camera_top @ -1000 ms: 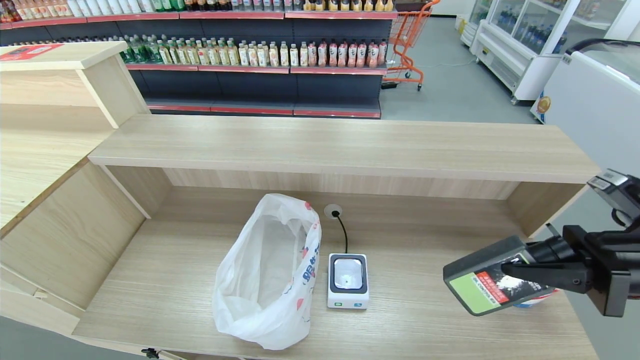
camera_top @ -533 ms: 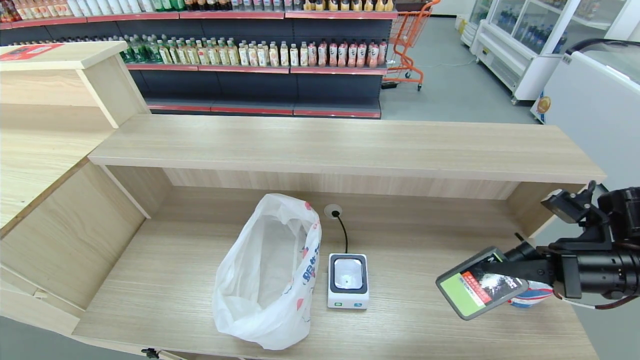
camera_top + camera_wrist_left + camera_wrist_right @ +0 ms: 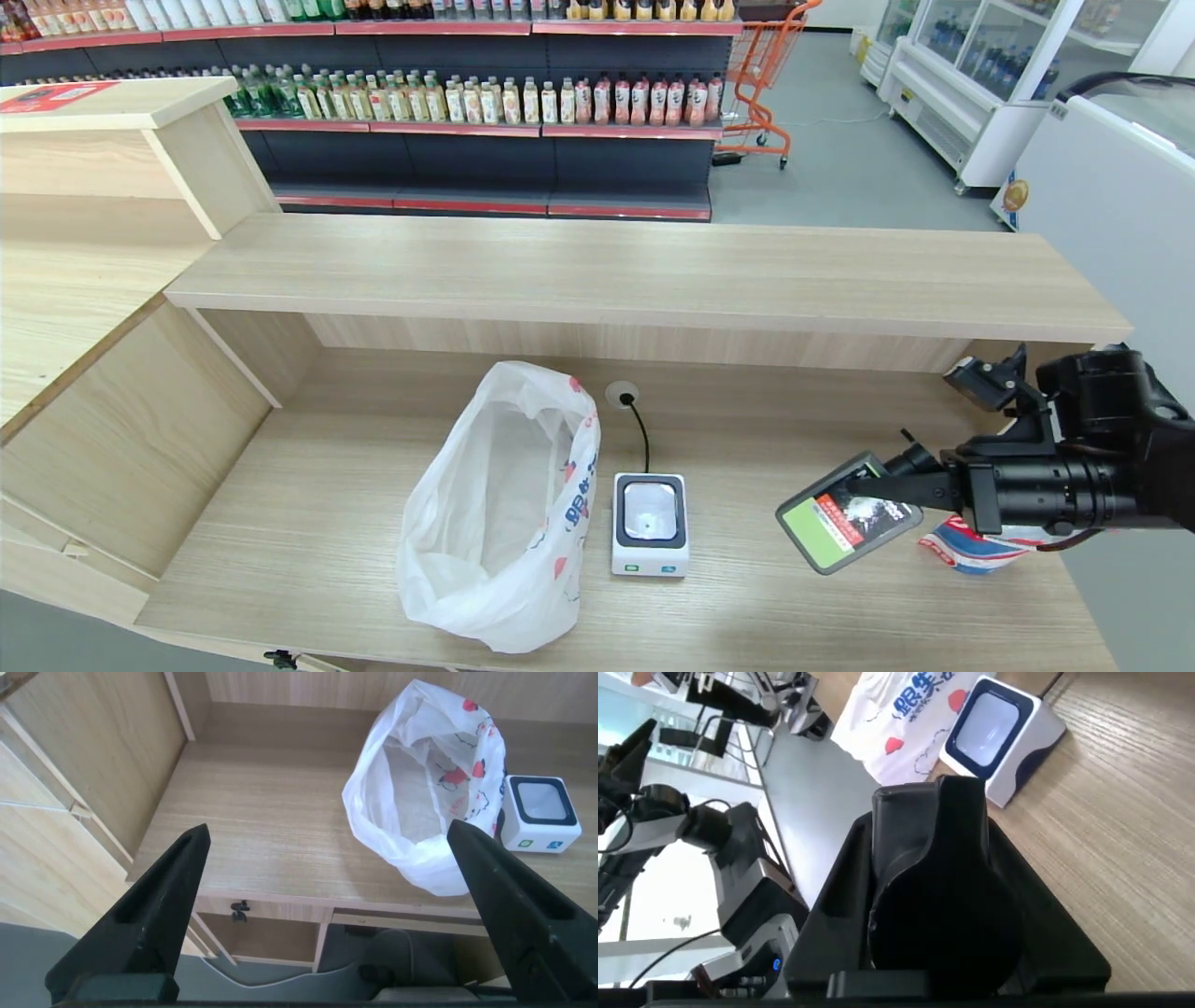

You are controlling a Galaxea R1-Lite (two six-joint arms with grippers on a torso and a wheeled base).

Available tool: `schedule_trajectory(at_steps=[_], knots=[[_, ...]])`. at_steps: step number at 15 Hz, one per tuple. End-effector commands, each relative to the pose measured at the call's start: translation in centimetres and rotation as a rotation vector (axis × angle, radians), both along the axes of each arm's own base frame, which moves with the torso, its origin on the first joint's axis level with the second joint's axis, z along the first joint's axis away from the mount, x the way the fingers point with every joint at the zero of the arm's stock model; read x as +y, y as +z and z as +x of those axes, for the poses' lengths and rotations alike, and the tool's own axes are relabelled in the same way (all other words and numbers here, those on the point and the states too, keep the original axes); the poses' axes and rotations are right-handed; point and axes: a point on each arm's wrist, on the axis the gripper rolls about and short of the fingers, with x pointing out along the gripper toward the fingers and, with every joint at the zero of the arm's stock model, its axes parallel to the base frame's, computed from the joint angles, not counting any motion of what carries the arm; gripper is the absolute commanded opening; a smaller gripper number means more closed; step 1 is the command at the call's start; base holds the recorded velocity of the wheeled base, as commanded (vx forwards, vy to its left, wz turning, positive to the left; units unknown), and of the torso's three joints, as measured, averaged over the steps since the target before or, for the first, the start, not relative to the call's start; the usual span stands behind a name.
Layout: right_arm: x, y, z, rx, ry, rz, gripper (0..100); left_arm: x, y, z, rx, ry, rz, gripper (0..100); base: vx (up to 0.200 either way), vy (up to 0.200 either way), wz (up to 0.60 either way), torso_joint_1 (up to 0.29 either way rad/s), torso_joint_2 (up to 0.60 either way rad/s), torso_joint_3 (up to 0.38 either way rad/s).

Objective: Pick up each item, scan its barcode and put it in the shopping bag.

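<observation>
**Scanner left of loaded gripper**

Your right gripper (image 3: 864, 486) is clamped on the flat grey-edged package (image 3: 834, 526), long axis pointing leftward. The scanner (image 3: 650, 524) sits left of and below it, apart; the shopping bag (image 3: 493, 532) stands just beyond. Your left gripper (image 3: 329, 833) hangs wide apart, holding nothing.

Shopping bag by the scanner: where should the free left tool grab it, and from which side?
Likely the left rim of the shopping bag, from above and the left: its mouth gapes upward, the loose film pinches easily, and the scanner crowds its right side. The left tool is open.
</observation>
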Motion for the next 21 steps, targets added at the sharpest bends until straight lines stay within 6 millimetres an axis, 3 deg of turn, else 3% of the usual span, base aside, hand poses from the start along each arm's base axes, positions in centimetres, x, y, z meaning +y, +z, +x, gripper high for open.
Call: schedule_trajectory(at_steps=[1,4,10,13,15,21], knots=[[0.8,-0.3,0.5,0.015,0.026,0.004,0,0.0,0.0,0.0,-0.001,0.0,-0.002,100,0.0,0.0,0.0,0.0,0.0,0.0],[1.7,-0.1,0.8,0.014,0.054,0.007,0,0.0,0.0,0.0,-0.001,0.0,-0.002,100,0.0,0.0,0.0,0.0,0.0,0.0],[3.1,-0.9,2.6,-0.041,0.07,-0.02,0,0.0,0.0,0.0,-0.001,0.0,0.0,100,0.0,0.167,0.0,-0.001,0.0,0.004],[3.6,-2.0,3.3,-0.039,0.06,-0.046,0,0.0,0.0,0.0,-0.001,0.0,-0.002,100,0.0,0.0,0.0,0.0,0.0,0.0],[3.7,-4.0,4.5,-0.029,0.009,-0.094,0,0.0,0.0,0.0,-0.001,0.0,-0.002,100,0.0,0.0,0.0,0.0,0.0,0.0],[6.3,-5.4,5.5,-0.019,0.031,-0.115,0,0.0,0.0,0.0,-0.001,0.0,-0.002,100,0.0,0.0,0.0,0.0,0.0,0.0]])
